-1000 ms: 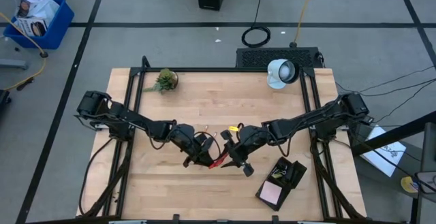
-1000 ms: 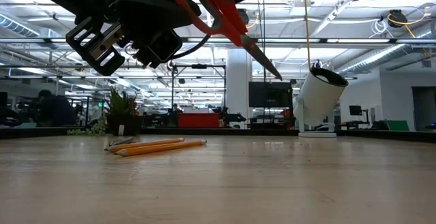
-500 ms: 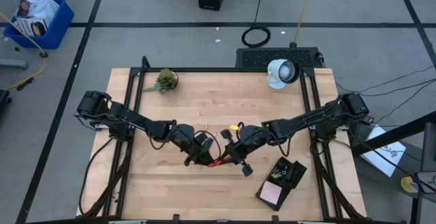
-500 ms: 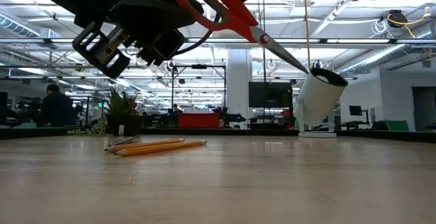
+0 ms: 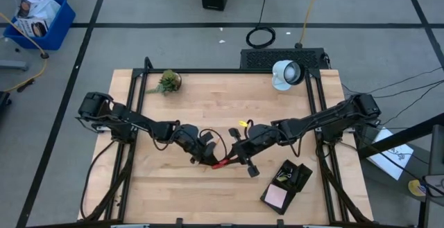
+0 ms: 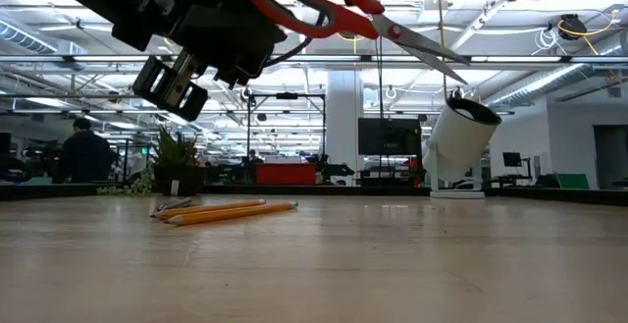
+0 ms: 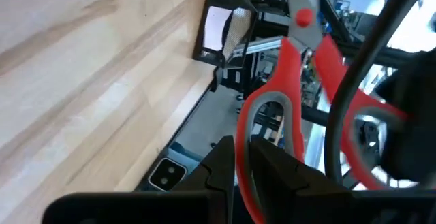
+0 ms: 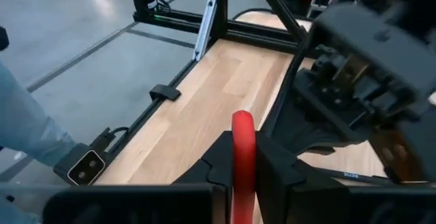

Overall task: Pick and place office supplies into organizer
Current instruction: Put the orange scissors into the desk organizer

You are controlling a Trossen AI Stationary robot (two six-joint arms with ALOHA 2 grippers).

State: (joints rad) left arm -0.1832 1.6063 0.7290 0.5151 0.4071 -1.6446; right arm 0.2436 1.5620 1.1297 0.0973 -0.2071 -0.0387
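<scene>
High view shows both arms meeting above the middle of the table [image 5: 229, 103], with the scissors [image 5: 223, 163] lifted in the air between them. The left gripper [image 5: 207, 156] pinches one red handle loop — its wrist view shows the two fingers pressed on the loop's rim. The right gripper [image 5: 239, 157] is pressed on the other red handle, which stands between its fingers in the right wrist view. In the low view the blades point toward the white lamp [image 6: 458, 144], well above the wood.

The organizer [image 5: 286, 185] lies near the table's front right corner, with the pink sticky-note pad [image 5: 276, 197] in one compartment. Two pencils [image 6: 228, 210] lie on the table.

The risk, I judge, is the handover: if the arms pull apart while both hold, the scissors may open or twist. If one lets go when the other's grip is weak, the scissors can drop onto the wood.
</scene>
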